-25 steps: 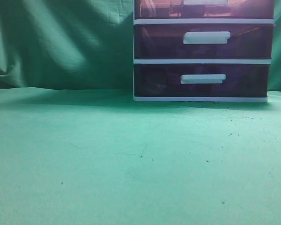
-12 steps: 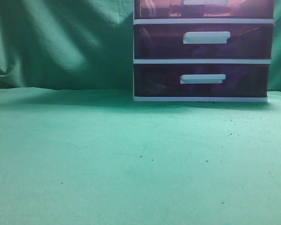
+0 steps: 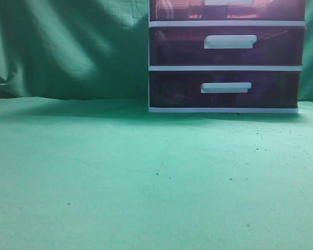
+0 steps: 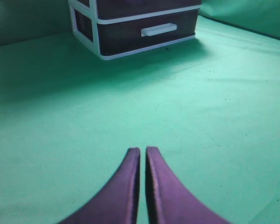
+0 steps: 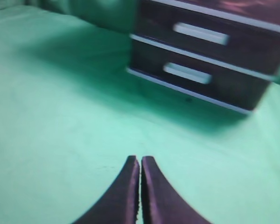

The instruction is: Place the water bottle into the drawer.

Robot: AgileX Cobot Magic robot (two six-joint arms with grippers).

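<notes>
Nothing shifts in the exterior view since the earlier frame. The drawer (image 3: pixel 227 9) appears closed; something indistinct shows inside, water bottle not identifiable. Left gripper (image 4: pixel 143 150) and right gripper (image 5: pixel 140 159) fingers together, empty. Handle: rigid, likely slick.

No readable text in any view.

The drawer unit (image 3: pixel 227 57) at the upper right of the exterior view shows only plain white bar handles and dark translucent fronts, with no label, brand or number on them. The green cloth (image 3: pixel 120 177) filling the lower frame carries a few dark specks but no print or sign. Both wrist views show the same bare surfaces, the right one too blurred to make out any lettering.
</notes>
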